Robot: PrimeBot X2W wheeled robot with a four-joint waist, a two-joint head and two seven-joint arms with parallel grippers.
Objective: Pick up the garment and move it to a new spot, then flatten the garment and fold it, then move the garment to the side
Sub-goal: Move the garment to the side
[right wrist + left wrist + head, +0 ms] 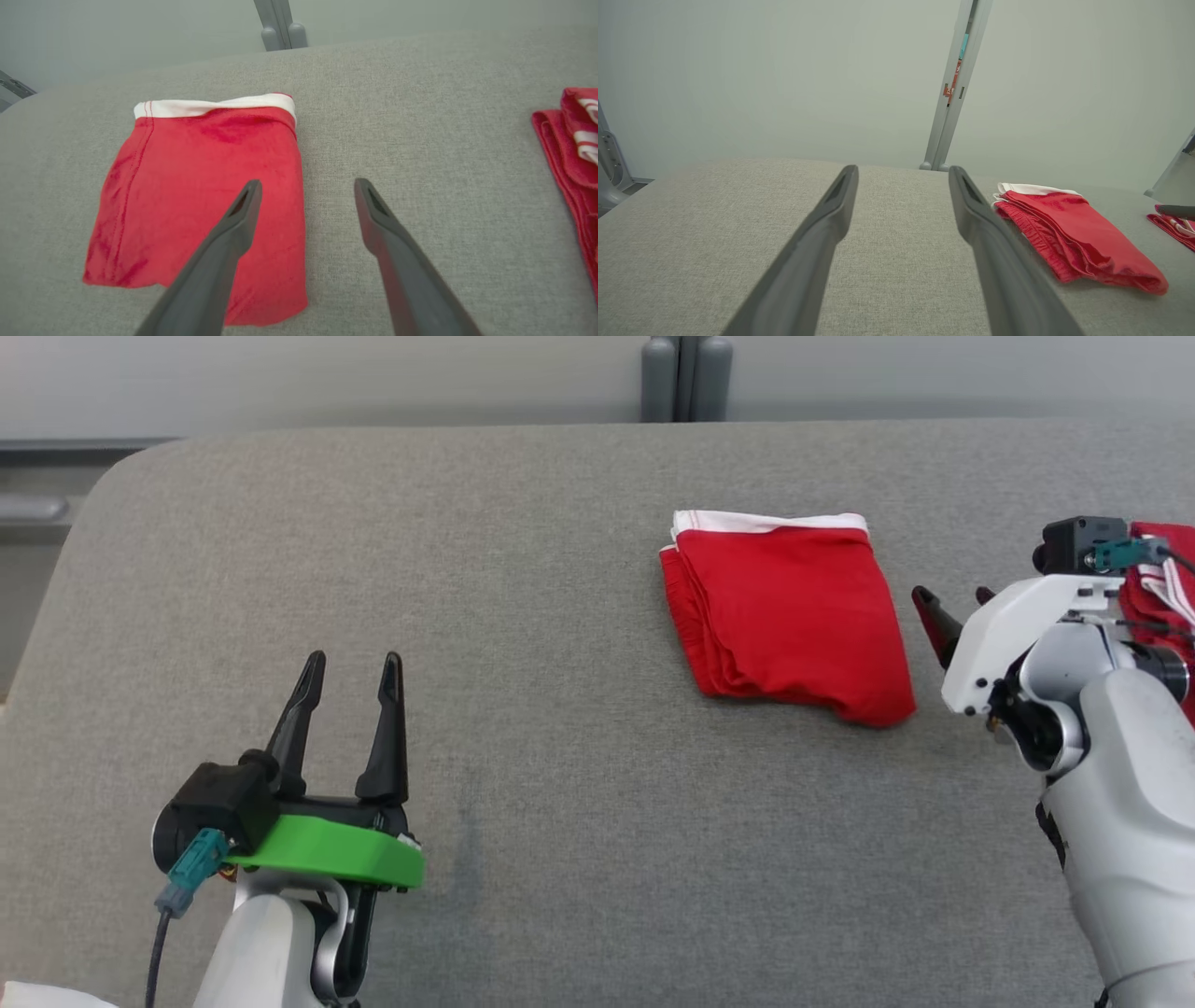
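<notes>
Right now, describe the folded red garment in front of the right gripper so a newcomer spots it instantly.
On the grey padded table, look at its right half, just left of the open right gripper. The folded red garment lies there as a neat rectangle. Unlike the white-striped red cloth at the right edge, it has one plain white band along its far edge.

left gripper point(355, 661): black fingers point(386, 737), green collar point(327, 854) (teal plug point(194, 859)) | forearms point(1130, 803) white

Folded shorts point(789, 616) lay on the table point(467, 569) right of frame centre. The right gripper point(950, 595) sat between them and another garment point(1162, 579) at the right edge, and the left gripper point(355, 660) was at lower left.
</notes>
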